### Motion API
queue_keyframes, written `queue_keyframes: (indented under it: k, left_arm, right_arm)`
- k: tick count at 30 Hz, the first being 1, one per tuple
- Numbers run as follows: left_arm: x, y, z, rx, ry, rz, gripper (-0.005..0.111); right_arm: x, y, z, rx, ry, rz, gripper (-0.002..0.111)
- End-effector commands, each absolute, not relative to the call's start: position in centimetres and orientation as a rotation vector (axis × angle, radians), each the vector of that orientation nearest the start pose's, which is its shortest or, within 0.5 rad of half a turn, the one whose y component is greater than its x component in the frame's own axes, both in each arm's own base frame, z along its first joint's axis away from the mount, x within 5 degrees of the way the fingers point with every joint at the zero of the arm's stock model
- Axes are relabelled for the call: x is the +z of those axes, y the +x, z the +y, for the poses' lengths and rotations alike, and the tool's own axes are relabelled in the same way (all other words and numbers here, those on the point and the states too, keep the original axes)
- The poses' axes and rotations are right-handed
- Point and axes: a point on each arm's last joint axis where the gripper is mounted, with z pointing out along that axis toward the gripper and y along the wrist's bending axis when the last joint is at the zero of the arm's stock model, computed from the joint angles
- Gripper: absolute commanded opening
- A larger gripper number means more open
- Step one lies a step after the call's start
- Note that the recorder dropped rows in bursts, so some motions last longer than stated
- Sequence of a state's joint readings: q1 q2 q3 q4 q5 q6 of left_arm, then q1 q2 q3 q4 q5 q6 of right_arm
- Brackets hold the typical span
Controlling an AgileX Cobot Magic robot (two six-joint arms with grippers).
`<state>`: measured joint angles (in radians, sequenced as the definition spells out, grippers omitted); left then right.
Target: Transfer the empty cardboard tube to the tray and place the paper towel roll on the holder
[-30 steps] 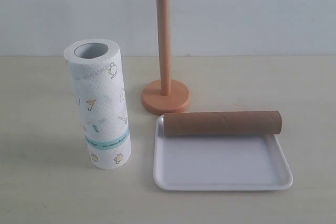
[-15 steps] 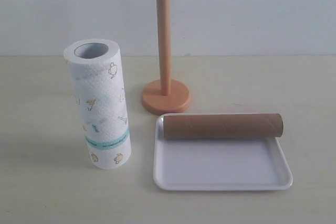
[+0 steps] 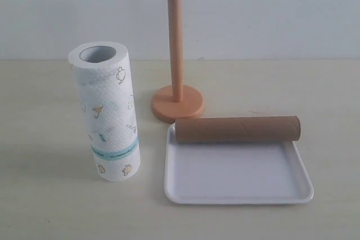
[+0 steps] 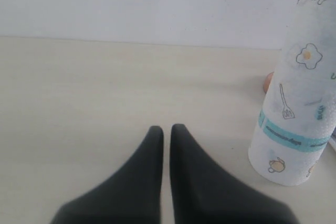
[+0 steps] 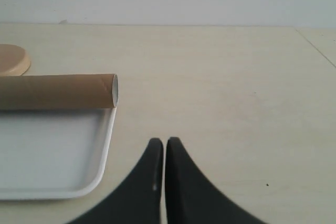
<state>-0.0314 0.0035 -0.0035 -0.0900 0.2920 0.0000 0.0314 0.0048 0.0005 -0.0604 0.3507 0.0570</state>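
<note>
No lettering can be read anywhere. The roll (image 3: 105, 111) carries a teal band (image 4: 294, 137) with a line of dark print along it, too small and blurred to make out. Its other marks are small drawings (image 4: 306, 55), a fried egg and a spatula among them, not writing.
</note>
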Motion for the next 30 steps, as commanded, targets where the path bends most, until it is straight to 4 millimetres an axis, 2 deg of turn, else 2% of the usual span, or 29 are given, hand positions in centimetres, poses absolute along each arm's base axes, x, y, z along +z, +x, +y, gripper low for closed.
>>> queue_keyframes:
  k: [1,25,27,30]
  left_arm:
    - [18.7,5.5,-0.4,-0.105,-0.033,1.769,0.004]
    - [18.8,5.5,-0.4,-0.105,-0.033,1.767,0.004]
    - [19.5,5.6,-0.3,-0.102,-0.037,1.680,0.004]
    - [22.1,5.5,-0.1,-0.092,-0.049,1.402,0.004]
  right_arm:
    - [18.2,5.3,0.0,-0.003,-0.014,1.829,0.001]
    - [18.2,5.3,0.0,0.005,-0.016,1.829,0.001]
    - [18.2,5.3,0.0,0.005,-0.016,1.829,0.001]
    - [18.2,5.3,0.0,0.005,-0.016,1.829,0.001]
